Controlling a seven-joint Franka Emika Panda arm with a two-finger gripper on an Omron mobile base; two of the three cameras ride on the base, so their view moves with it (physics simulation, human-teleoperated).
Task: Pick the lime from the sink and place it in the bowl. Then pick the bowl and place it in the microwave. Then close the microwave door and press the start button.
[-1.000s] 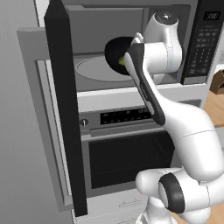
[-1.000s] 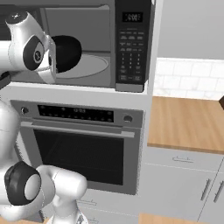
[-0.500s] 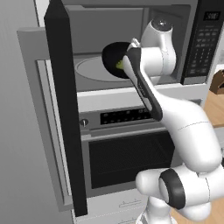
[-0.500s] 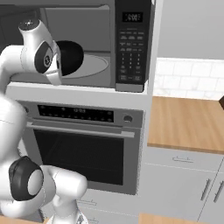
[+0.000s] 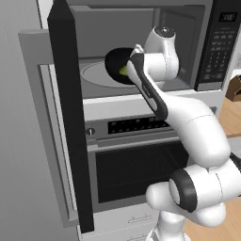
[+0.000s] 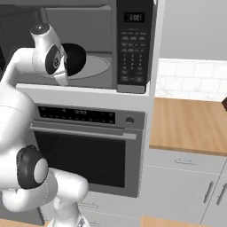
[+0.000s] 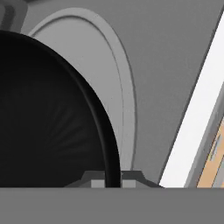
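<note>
While my jaws are clamping the bowl [image 5: 117,66] by its rim inside the microwave [image 6: 133,48], the lime [image 5: 123,71] is sitting in it; I am judging that tilting could roll it out, or the bowl could be catching the turntable [image 7: 118,83] edge.

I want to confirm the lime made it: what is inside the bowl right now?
In the left base view a bit of yellow-green lime shows inside the black bowl, held at the microwave opening. The arm covers most of the bowl's inside, so nothing else can be checked.
</note>
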